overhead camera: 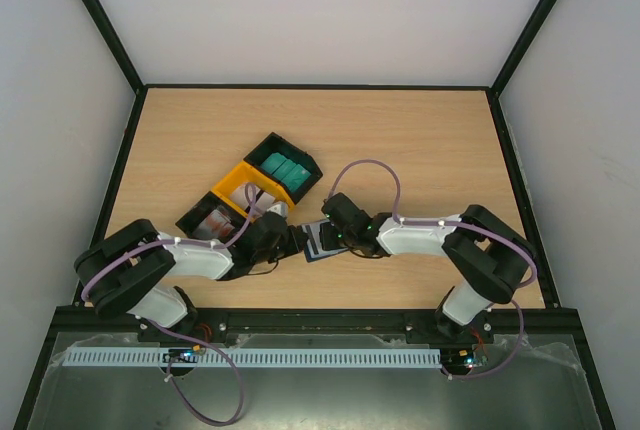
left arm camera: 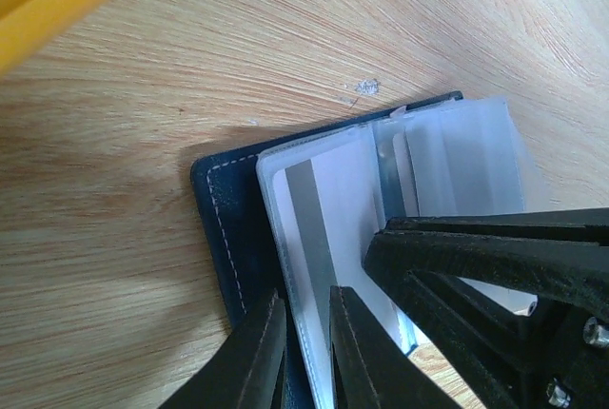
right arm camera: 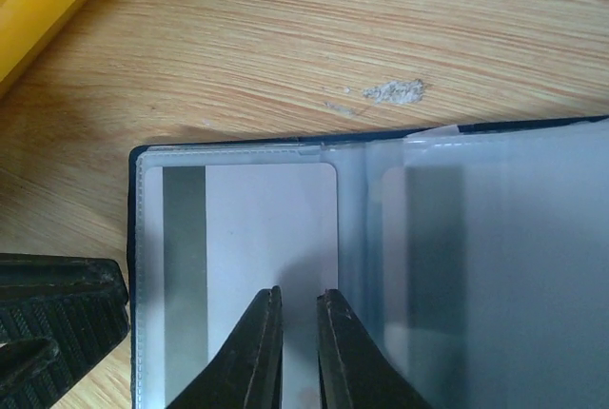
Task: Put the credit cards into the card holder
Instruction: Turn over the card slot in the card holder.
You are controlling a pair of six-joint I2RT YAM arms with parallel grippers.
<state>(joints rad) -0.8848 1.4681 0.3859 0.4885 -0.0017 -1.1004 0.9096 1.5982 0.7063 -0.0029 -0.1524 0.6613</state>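
Holder (overhead camera: pixel 318 245) at six o'clock: left gripper (left arm camera: pixel 307 295) part open at its edge; right gripper (right arm camera: pixel 300 293), jaws nearly together over the sleeved card (right arm camera: pixel 257 228), grip unclear. A skewed push could buckle it. Teal cards (overhead camera: pixel 285 168) wait in tray (overhead camera: pixel 232 182), eleven o'clock.

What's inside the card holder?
A white card, grey stripe, in the clear sleeve of the card holder. The right gripper covers its near end; other sleeves too cloudy to tell.
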